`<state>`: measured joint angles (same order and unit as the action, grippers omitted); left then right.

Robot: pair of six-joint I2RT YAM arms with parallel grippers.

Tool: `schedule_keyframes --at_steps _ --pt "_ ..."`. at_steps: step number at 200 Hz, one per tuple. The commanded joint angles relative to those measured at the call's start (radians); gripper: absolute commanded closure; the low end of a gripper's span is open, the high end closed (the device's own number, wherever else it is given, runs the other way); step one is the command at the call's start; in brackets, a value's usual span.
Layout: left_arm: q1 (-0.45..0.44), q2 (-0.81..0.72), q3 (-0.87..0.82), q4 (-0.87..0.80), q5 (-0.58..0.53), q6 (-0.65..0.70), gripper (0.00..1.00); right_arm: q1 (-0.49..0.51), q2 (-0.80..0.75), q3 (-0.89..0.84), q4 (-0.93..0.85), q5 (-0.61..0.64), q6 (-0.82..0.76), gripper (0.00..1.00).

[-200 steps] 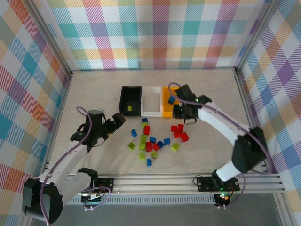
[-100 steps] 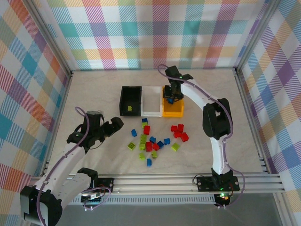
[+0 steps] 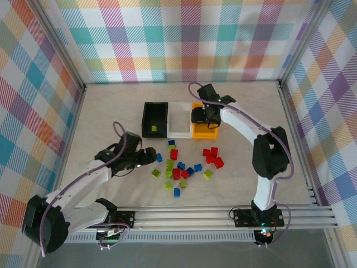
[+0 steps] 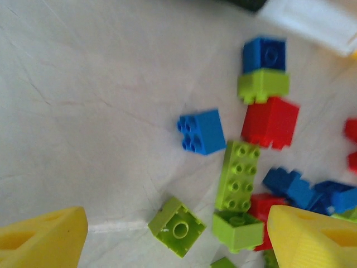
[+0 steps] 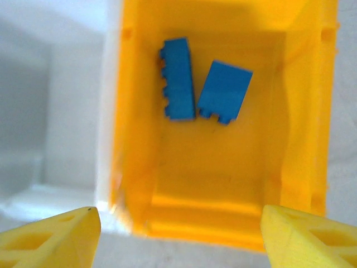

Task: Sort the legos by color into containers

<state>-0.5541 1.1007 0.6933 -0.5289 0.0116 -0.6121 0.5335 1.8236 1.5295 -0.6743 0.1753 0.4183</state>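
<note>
Red, blue and lime legos (image 3: 179, 167) lie scattered on the table in front of three bins: black (image 3: 146, 118), white (image 3: 179, 119) and orange-yellow (image 3: 204, 133). My left gripper (image 3: 148, 158) is open at the pile's left edge. In the left wrist view the left gripper (image 4: 178, 241) has a small lime brick (image 4: 177, 226) lying between its spread fingers, touching neither. My right gripper (image 3: 202, 116) hangs open over the orange-yellow bin (image 5: 139, 167), where two blue bricks (image 5: 178, 78) rest on the floor. The right gripper (image 5: 178, 237) holds nothing.
One lime brick (image 3: 153, 129) sits in the black bin. A red cluster (image 3: 212, 156) lies right of the main pile. A long lime brick (image 4: 238, 176) and a blue brick (image 4: 202, 131) lie just beyond my left fingers. Checked walls enclose the table.
My left gripper has moved slightly toward the table's near edge, still by the pile's left edge. My right gripper has shifted about over the orange-yellow bin and now hangs above it.
</note>
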Motion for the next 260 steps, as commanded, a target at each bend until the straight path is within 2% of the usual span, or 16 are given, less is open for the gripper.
schedule_keyframes --at_steps 1,23,52,120,156,222,260 --pt "-0.08 0.085 0.035 -0.034 -0.107 0.012 0.16 0.027 -0.115 -0.124 0.075 -0.009 0.022 0.21" --pt "-0.124 0.164 0.04 -0.033 -0.165 0.031 0.17 0.04 -0.22 -0.247 0.118 -0.028 0.05 0.2" --pt "-0.154 0.25 0.058 -0.038 -0.162 0.069 0.21 0.043 -0.316 -0.355 0.144 -0.032 0.072 0.19" --pt "-0.215 0.338 0.081 -0.048 -0.156 0.093 0.23 0.043 -0.387 -0.426 0.161 -0.004 0.08 0.19" --pt "-0.22 0.376 0.083 -0.042 -0.167 0.093 0.31 0.042 -0.404 -0.443 0.162 0.005 0.081 0.18" --pt "-0.222 0.361 0.069 -0.033 -0.168 0.075 0.53 0.042 -0.42 -0.447 0.156 0.026 0.083 0.18" --pt "-0.204 0.307 0.111 -0.078 -0.186 0.073 0.56 0.042 -0.433 -0.457 0.16 0.019 0.093 0.18"
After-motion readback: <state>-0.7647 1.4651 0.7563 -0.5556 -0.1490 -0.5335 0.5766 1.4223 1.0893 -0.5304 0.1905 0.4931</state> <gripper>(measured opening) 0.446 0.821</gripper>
